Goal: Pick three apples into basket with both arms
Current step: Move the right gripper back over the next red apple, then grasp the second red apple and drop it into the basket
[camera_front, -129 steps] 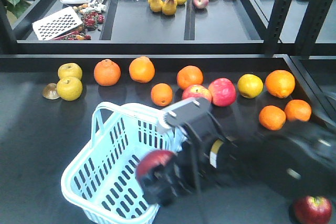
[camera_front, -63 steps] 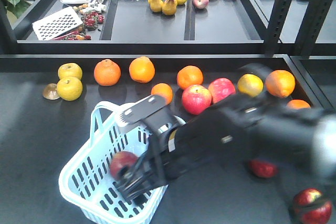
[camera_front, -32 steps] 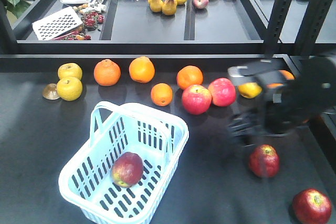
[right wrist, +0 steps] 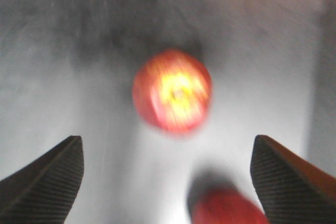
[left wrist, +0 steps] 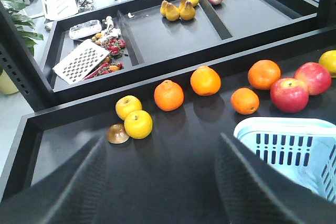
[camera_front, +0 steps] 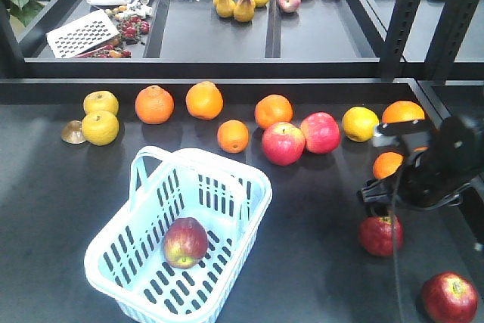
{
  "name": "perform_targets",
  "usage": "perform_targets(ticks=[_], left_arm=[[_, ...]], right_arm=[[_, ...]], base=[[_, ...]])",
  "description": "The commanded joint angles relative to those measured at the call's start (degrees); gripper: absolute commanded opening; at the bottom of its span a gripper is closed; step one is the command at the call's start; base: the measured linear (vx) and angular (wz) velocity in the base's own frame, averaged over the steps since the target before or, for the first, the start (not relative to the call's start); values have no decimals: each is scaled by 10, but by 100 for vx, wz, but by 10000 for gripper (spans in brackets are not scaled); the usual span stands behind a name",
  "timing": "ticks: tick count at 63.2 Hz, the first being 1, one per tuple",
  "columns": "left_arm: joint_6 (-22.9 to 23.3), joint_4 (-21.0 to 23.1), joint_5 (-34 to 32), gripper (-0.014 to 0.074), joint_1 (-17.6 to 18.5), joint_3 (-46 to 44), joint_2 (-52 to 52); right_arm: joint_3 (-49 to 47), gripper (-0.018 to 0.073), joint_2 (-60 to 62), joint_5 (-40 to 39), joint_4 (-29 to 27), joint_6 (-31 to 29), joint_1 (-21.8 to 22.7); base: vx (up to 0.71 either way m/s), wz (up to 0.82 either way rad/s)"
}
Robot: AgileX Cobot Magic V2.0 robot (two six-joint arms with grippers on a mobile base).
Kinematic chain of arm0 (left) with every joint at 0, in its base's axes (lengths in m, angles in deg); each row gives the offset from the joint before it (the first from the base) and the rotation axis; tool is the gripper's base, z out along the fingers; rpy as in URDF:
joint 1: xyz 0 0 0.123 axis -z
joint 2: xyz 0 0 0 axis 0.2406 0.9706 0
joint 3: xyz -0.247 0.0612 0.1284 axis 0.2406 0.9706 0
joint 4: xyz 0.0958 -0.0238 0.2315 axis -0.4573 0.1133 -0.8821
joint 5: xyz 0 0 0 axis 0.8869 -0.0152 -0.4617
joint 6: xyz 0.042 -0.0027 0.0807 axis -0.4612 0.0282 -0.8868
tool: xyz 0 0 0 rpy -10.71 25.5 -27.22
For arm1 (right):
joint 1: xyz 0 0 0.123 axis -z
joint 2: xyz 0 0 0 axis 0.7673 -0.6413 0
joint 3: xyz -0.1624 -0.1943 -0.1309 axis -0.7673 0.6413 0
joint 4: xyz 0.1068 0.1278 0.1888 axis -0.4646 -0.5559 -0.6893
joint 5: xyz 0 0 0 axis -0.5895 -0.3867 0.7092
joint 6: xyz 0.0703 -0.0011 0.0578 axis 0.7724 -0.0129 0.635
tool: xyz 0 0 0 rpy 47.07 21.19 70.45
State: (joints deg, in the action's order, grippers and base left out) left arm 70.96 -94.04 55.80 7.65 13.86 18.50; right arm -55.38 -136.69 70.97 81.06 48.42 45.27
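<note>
The pale blue basket (camera_front: pixel 243 187) stands at the table's front left, and its rim shows in the left wrist view (left wrist: pixel 273 124). One dark red apple (camera_front: pixel 185 241) lies on its floor. Two more dark red apples lie on the table at the right, one (camera_front: pixel 380 234) nearer the middle and one (camera_front: pixel 451 298) at the front corner. My right gripper (camera_front: pixel 376 194) hovers just above the nearer one, open and empty. The blurred right wrist view shows its jaws wide apart (right wrist: pixel 168 182) with two apples (right wrist: pixel 172 90) (right wrist: pixel 228 208) below. My left gripper (left wrist: pixel 161 138) is open and empty, left of the basket.
A row of oranges (camera_front: pixel 154 104), yellow fruit (camera_front: pixel 100 127) and two pinkish-red apples (camera_front: pixel 283 143) runs across the table behind the basket. A brown half-shell (camera_front: pixel 73 131) lies at the left. Raised trays with pears (camera_front: pixel 243 5) stand behind. Black frame posts (camera_front: pixel 401 20) rise at the back right.
My right arm let go of an apple in the basket, then swung right across the table. It now hangs above the nearer apple on the right. The basket shifted slightly.
</note>
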Motion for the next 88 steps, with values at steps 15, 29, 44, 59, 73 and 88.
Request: perform_targets(ticks=[15, 29, 44, 59, 73, 88], left_arm=[[5, -7, -34, 428, -1, -12, 3], [5, -7, -34, 428, -1, -12, 3], [5, -7, -34, 428, -1, -12, 3], [5, -7, -34, 428, -1, -12, 3], [5, -7, -34, 428, -1, -12, 3], [5, -7, -34, 428, -1, -12, 3]], right_arm=[[-15, 610, -73, -79, 6, -6, 2], [-15, 609, -117, -93, 6, -6, 2], [-15, 455, -128, -102, 6, -6, 2], [-15, 222, -96, -83, 6, -6, 2], [-13, 225, 8, -44, -8, -6, -1], [-13, 230, 155, 24, -14, -6, -81]], base=[[0, 0], [0, 0], [0, 0], [0, 0], [0, 0], [0, 0]])
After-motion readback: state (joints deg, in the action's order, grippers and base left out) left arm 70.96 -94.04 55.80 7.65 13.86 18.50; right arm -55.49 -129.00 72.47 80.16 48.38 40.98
